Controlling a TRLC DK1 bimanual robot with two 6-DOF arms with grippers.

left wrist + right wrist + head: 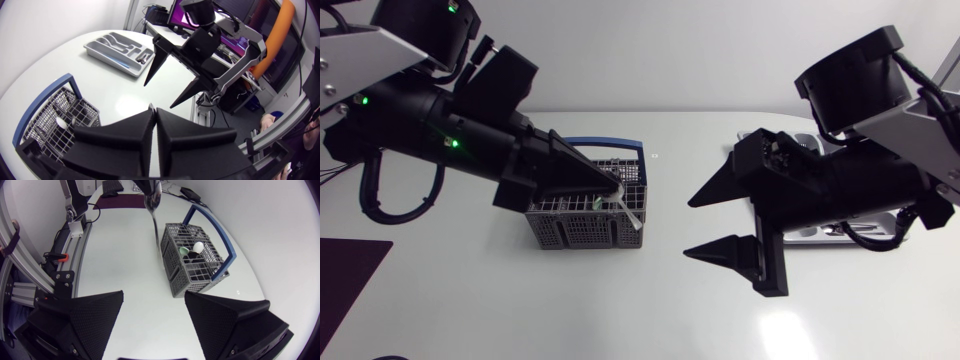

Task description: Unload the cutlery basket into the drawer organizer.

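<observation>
The grey cutlery basket (pixel 582 228) with a blue handle stands left of the table's middle. My left gripper (pixel 619 188) hangs over its right end, shut on a metal spoon (pixel 631 211). The right wrist view shows that spoon (pixel 156 227) hanging from the left gripper, its lower end at the basket (pixel 196 267). A white round-ended utensil (pixel 199 246) and a green item (pixel 184 252) stay inside the basket. My right gripper (pixel 688 228) is open and empty, right of the basket. The grey drawer organizer (pixel 120 50) lies at the far right, mostly hidden under my right arm in the head view.
Bare white table lies between the basket and the organizer (pixel 812 236). A dark mat (pixel 345 280) sits at the table's left edge. My right gripper (pixel 158 95) hangs between the basket (pixel 52 125) and the organizer.
</observation>
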